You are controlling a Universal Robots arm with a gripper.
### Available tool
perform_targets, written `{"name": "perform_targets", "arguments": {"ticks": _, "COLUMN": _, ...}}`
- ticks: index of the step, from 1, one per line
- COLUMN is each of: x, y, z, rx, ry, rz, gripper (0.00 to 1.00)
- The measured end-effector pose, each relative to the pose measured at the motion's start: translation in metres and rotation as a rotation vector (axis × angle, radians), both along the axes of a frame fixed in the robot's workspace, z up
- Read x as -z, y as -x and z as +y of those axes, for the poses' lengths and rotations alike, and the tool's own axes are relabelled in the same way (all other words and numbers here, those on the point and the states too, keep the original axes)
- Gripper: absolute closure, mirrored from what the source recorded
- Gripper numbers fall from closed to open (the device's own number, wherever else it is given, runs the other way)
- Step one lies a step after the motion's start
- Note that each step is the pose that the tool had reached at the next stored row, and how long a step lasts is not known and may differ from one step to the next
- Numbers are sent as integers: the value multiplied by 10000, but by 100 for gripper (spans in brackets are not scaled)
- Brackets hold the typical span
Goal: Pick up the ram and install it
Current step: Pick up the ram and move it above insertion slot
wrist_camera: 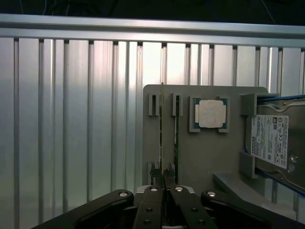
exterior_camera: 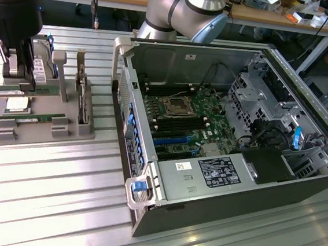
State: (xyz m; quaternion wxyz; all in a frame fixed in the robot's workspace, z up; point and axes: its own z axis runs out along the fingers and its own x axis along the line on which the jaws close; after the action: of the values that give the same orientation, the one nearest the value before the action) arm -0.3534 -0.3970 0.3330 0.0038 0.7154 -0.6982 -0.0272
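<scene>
Currently I am keeping the pincer (wrist_camera: 163, 181) clamped on the ram (wrist_camera: 162, 138), which is riding edge-on over the gray holder tray (wrist_camera: 205, 162), just beside a second stick (wrist_camera: 176, 133) sitting in the tray's slot. Also on the tray, a processor chip (wrist_camera: 211, 114) and a hard drive (wrist_camera: 269, 140) are lying. Beside the tray, an open computer case (exterior_camera: 238, 136) is standing on the worktop (exterior_camera: 41, 192).

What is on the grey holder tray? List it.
A ram stick in its slot, a silver processor and a hard drive. The fingers, shut on the ram beside that stick, cover both sticks' near ends.
</scene>
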Motion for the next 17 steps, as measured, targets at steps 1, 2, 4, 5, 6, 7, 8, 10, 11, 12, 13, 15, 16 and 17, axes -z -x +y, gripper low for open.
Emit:
{"name": "perform_targets", "arguments": {"ticks": 1, "x": -7, "y": 0, "z": 0, "rx": 0, "ry": 0, "rz": 0, "gripper": 88}}
{"name": "perform_targets", "arguments": {"ticks": 2, "x": -13, "y": 0, "z": 0, "rx": 0, "ry": 0, "rz": 0, "gripper": 88}}
{"name": "perform_targets", "arguments": {"ticks": 4, "x": -19, "y": 0, "z": 0, "rx": 0, "ry": 0, "rz": 0, "gripper": 88}}
{"name": "perform_targets", "arguments": {"ticks": 5, "x": -21, "y": 0, "z": 0, "rx": 0, "ry": 0, "rz": 0, "gripper": 88}}
{"name": "perform_targets", "arguments": {"ticks": 6, "x": -24, "y": 0, "z": 0, "rx": 0, "ry": 0, "rz": 0, "gripper": 88}}
{"name": "perform_targets", "arguments": {"ticks": 7, "x": -29, "y": 0, "z": 0, "rx": 0, "ry": 1, "rz": 1, "gripper": 88}}
{"name": "perform_targets", "arguments": {"ticks": 8, "x": -36, "y": 0, "z": 0, "rx": 0, "ry": 0, "rz": 0, "gripper": 88}}
{"name": "perform_targets", "arguments": {"ticks": 10, "x": -44, "y": -1, "z": -1, "rx": -1, "ry": 0, "rz": 0, "gripper": 88}}
{"name": "perform_targets", "arguments": {"ticks": 11, "x": -51, "y": 0, "z": -1, "rx": -1, "ry": 0, "rz": 1, "gripper": 88}}
{"name": "perform_targets", "arguments": {"ticks": 12, "x": -54, "y": 0, "z": -1, "rx": -1, "ry": 0, "rz": 0, "gripper": 88}}
{"name": "perform_targets", "arguments": {"ticks": 13, "x": -57, "y": 0, "z": 0, "rx": 1, "ry": 0, "rz": 0, "gripper": 88}}
{"name": "perform_targets", "arguments": {"ticks": 15, "x": -63, "y": 0, "z": 0, "rx": 1, "ry": 0, "rz": 0, "gripper": 88}}
{"name": "perform_targets", "arguments": {"ticks": 16, "x": -66, "y": 0, "z": 0, "rx": 0, "ry": 0, "rz": 0, "gripper": 88}}
{"name": "perform_targets", "arguments": {"ticks": 17, "x": -71, "y": 0, "z": 0, "rx": 0, "ry": 0, "rz": -1, "gripper": 88}}
